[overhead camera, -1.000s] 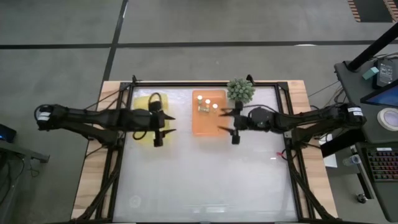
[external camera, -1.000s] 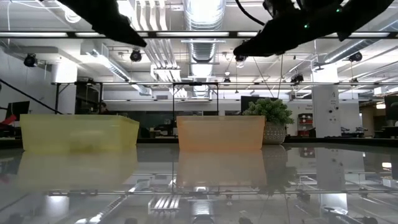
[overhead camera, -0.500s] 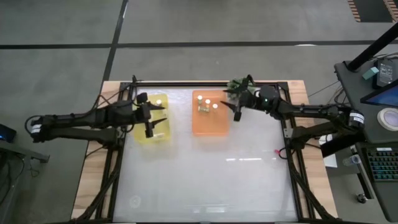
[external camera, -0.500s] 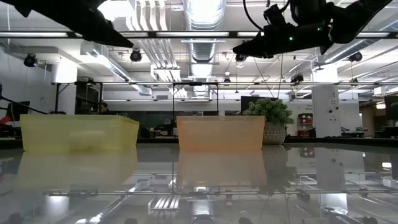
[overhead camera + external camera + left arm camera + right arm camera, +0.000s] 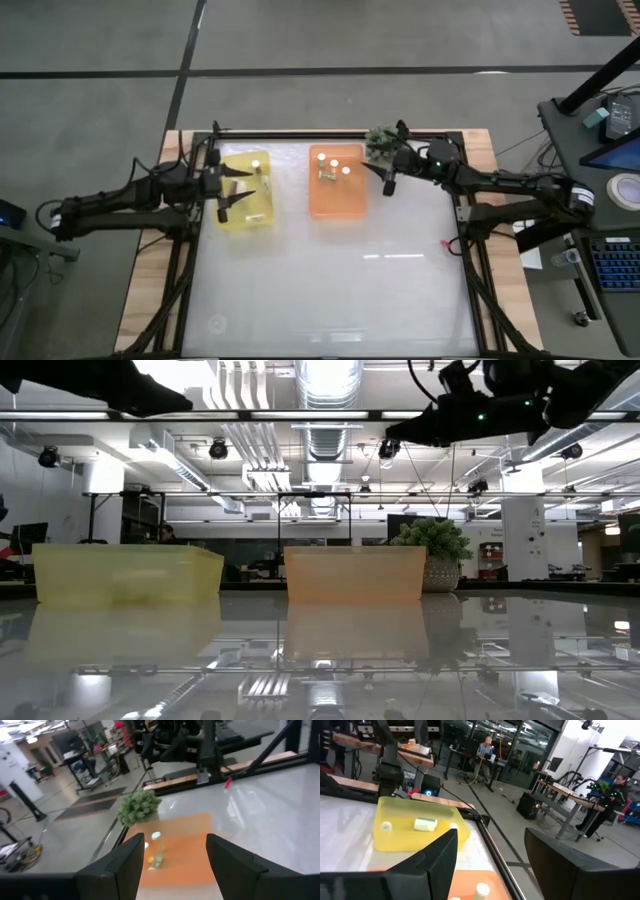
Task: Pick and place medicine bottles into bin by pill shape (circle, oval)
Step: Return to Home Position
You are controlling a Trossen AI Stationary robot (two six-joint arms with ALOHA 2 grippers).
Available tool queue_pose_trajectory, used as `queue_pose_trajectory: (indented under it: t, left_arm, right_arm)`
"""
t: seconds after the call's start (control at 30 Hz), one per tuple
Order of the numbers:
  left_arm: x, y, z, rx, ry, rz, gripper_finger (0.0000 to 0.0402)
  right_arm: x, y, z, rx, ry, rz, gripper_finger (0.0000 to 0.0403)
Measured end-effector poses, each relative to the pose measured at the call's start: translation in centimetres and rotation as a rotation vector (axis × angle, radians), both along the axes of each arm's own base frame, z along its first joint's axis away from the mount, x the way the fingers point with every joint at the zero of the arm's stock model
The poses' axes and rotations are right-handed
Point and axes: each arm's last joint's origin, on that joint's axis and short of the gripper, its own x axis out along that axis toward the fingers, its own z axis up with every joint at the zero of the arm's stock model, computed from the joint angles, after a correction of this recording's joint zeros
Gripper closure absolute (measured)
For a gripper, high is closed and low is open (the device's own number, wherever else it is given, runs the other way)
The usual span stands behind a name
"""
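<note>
Left of the orange bin (image 5: 338, 205), across a narrow strip of table (image 5: 330, 290), sits the yellow bin (image 5: 250, 222). The left gripper (image 5: 238, 190) hangs over that bin's outer half, fingers spread and nothing between them. The right gripper (image 5: 388, 165) hangs just off the orange bin's right rim, near the plant (image 5: 381, 143) at its far right corner. Its fingers are likewise parted and bare.

From above, four bottles (image 5: 334, 165) cluster in the far half of the orange bin: three white caps and one yellowish body. In the yellow bin the high view gives one clear white cap, and the left gripper covers part of the rest. The right wrist view, looking past the orange bin's corner, fills this in: three bottles lie in the yellow bin, two showing caps and one on its side. The left wrist view looks the other way, onto the orange bin with the plant beyond it.

Side on, the low view shows only the bins' translucent walls, and the bottles inside cannot be told. It alone shows the plant's pale pot just right of the orange bin, and both arms high above the rims. The right wrist view also catches two people (image 5: 487, 747) in the room beyond the table.

A black frame (image 5: 300, 134) runs round the table, and both bins lie close to its far rail. On the near side of the orange bin the white top stretches wide to the near rail. A small red mark (image 5: 447, 243) lies well off to the bin's near right.
</note>
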Motion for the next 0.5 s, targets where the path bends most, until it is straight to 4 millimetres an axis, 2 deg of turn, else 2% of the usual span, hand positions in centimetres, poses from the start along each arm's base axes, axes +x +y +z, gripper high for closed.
queue_pose_trajectory:
  t: [0.27,0.5]
  left_arm:
    - [-2.0,-0.5,-1.4,-0.011,-0.077,-0.024,0.0204]
    - [-3.0,-0.7,-2.4,-0.046,-0.192,-0.025,0.0204]
  right_arm:
    - [-3.1,1.5,-0.9,0.047,-0.045,0.027,0.0182]
    - [-6.0,3.1,-1.9,0.072,-0.108,0.085,0.0182]
